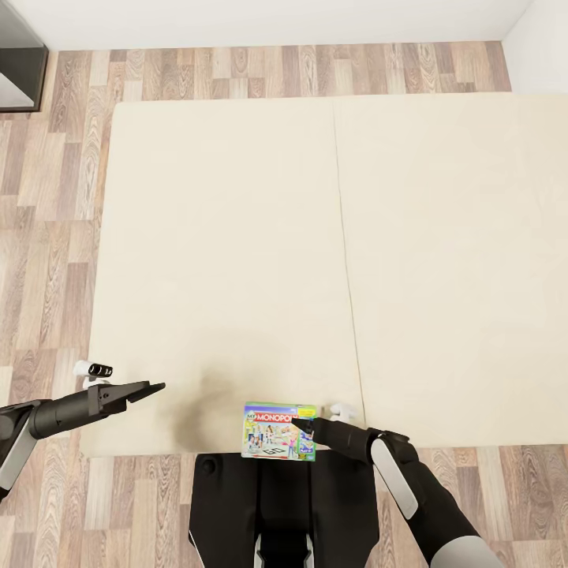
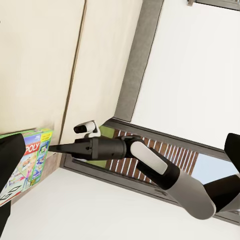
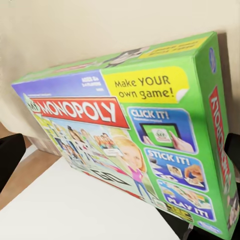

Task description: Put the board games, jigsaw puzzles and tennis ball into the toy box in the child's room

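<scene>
One board game, the purple-blue and green Monopoly carton [image 1: 272, 431], is held tilted and raised at the near edge of the cream bed [image 1: 237, 237]. My right gripper [image 1: 302, 425] holds the carton by its right end, between its fingers. Up close, the carton [image 3: 125, 140] spans the space between the two dark fingers [image 3: 10, 160]. In the left wrist view the right gripper [image 2: 52, 148] points at the carton [image 2: 27, 155] from the side. My left gripper [image 1: 156, 387] hangs open over the bed's near left corner, well apart from the carton.
Wood-plank floor [image 1: 55, 197] runs along the bed's left side and far end. A dark shelf unit [image 1: 20, 71] stands at the far left against the white wall. My own dark base [image 1: 260, 505] is pressed close to the bed's near edge.
</scene>
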{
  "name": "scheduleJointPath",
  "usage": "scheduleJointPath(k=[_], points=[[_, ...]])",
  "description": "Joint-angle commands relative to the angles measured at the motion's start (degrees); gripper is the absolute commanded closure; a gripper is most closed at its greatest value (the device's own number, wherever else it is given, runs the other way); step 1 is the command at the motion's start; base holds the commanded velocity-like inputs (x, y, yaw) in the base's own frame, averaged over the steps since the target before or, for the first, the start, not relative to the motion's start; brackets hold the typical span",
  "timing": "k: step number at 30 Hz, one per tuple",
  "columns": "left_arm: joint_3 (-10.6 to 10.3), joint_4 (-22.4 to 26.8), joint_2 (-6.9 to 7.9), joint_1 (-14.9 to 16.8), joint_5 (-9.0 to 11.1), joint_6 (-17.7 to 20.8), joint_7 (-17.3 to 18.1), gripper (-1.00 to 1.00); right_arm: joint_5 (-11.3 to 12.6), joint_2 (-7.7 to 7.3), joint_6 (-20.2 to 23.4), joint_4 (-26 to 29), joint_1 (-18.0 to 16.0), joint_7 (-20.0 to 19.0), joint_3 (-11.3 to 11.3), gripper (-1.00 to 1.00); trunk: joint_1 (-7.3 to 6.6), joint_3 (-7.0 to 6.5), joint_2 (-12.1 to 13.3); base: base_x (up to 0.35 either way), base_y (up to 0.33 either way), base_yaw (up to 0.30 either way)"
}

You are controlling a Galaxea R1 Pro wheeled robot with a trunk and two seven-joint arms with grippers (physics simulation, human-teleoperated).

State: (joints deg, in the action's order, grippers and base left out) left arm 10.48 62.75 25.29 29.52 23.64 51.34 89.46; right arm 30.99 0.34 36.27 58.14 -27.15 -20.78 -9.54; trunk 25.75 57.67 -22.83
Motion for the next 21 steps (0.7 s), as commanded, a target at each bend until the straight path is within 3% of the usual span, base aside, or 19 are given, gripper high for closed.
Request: scheduleJointPath(k=[1,21], points=[[0.0,0.0,0.02,0.0,0.0,0.6,0.2,-1.0,0.1,0.01,0.3,0.0,0.0,0.0,0.1,-1.0,0.03,0.05,-0.1,0.0,0.041,0.0],[0.0,0.0,0.02,0.0,0.0,0.6,0.3,-1.0,0.1,0.01,0.3,0.0,0.0,0.0,0.1,-1.0,0.03,0.05,-0.1,0.0,0.044,0.0]])
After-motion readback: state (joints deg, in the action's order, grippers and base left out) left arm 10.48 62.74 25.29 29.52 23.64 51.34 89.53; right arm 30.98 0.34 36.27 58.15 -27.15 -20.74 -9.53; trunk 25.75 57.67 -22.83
